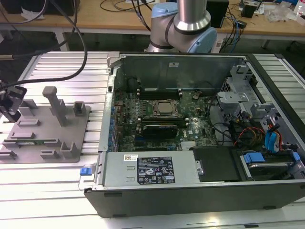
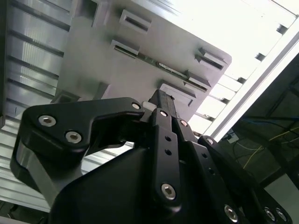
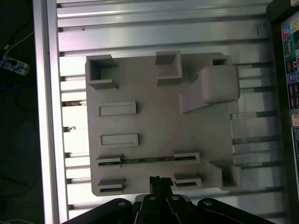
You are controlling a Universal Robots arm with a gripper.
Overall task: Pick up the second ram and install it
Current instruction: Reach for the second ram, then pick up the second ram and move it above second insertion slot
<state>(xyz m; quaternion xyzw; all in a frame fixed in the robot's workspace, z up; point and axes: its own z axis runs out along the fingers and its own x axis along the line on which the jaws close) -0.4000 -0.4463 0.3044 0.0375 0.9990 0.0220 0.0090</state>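
Right, starting in the exterior view at its left edge, the gripper [image 1: 9,102] is hanging over the end of the grey fixture tray [image 1: 52,133] that is farthest from the computer. In the first wrist view the gripper [image 3: 158,181] is showing its two fingers pressed together with nothing between them, so it is clenched and carrying nothing. The second wrist view is giving the same reading of the gripper [image 2: 161,98], whose black linkages are folding in toward one narrow tip.

Just ahead of that tip, the second ram [image 3: 147,159] is sitting on its long edge in the tray [image 3: 159,121], slotted between two small brackets, close to the fingers but apart from them. It is showing as a thin green strip in the exterior view [image 1: 35,141] and as a dark line across the tray [image 2: 107,70] in the second wrist view [image 2: 163,67].

Farther from the gripper, a tall grey post [image 1: 55,102] is standing upright on the tray, and the first wrist view is catching its blocky top [image 3: 217,84]. Tray and all are resting on a ribbed aluminium table [image 1: 47,191].

Well away from the gripper, toward the exterior view's right, the open computer case [image 1: 190,195] is lying with its board exposed, the silver processor [image 1: 164,109] seated mid-board, and the arm's base [image 1: 190,19] is rising behind it.
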